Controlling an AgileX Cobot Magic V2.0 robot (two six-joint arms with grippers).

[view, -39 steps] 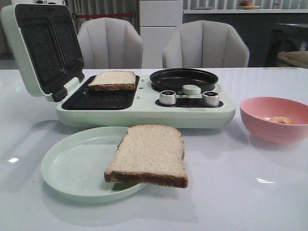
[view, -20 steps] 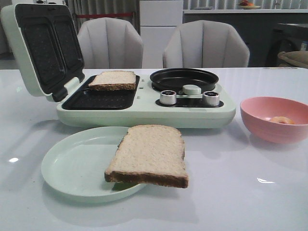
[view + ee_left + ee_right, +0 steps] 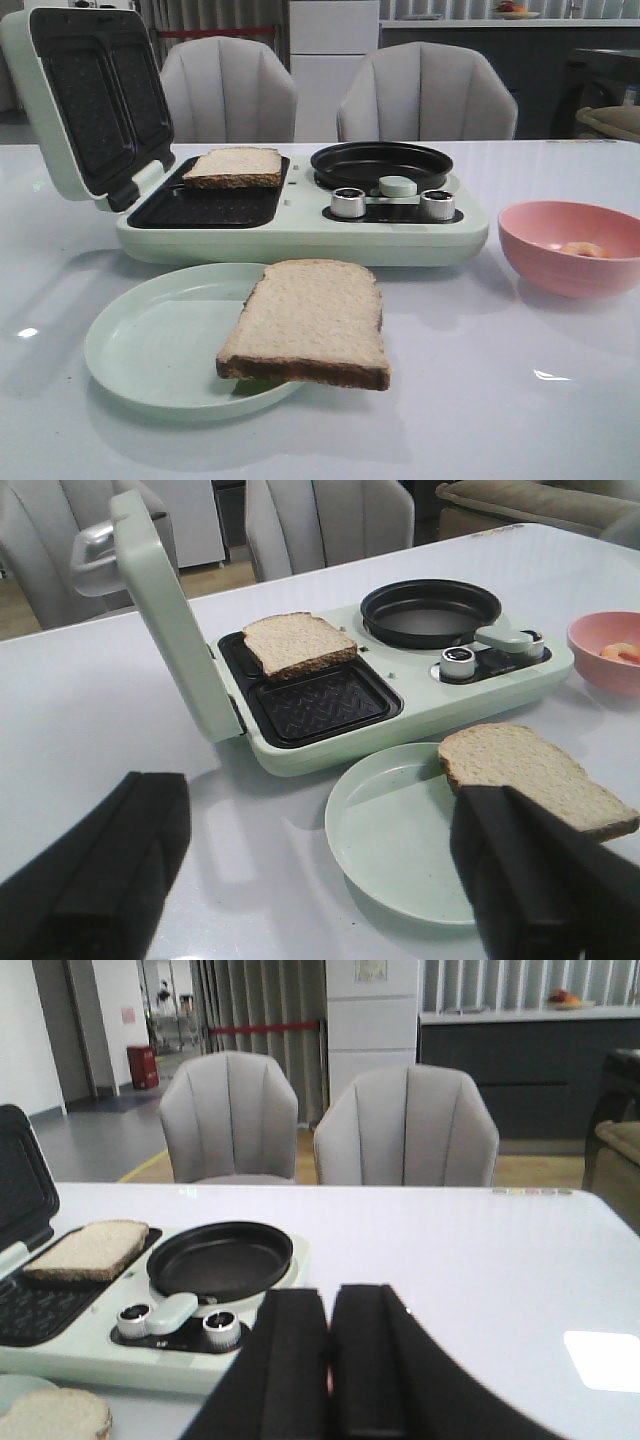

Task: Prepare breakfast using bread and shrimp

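Open breakfast maker point(image 3: 300, 225) on the white table point(image 3: 520, 400), both arms held back.

One bread slice point(image 3: 235, 167) lies on its grill; the other point(image 3: 308, 322) overhangs the green plate point(image 3: 150, 345), just beyond the widely spread left gripper point(image 3: 320, 880). Shrimp point(image 3: 585, 249) sits in the pink bowl point(image 3: 560, 265). Right gripper point(image 3: 330, 1360) fingers are pressed together, empty.

The counter point(image 3: 560, 420) looks glossy white. The bread point(image 3: 310, 322) is rough and porous, the plate point(image 3: 150, 345) smooth matt green, the knobs point(image 3: 348, 203) shiny metal.
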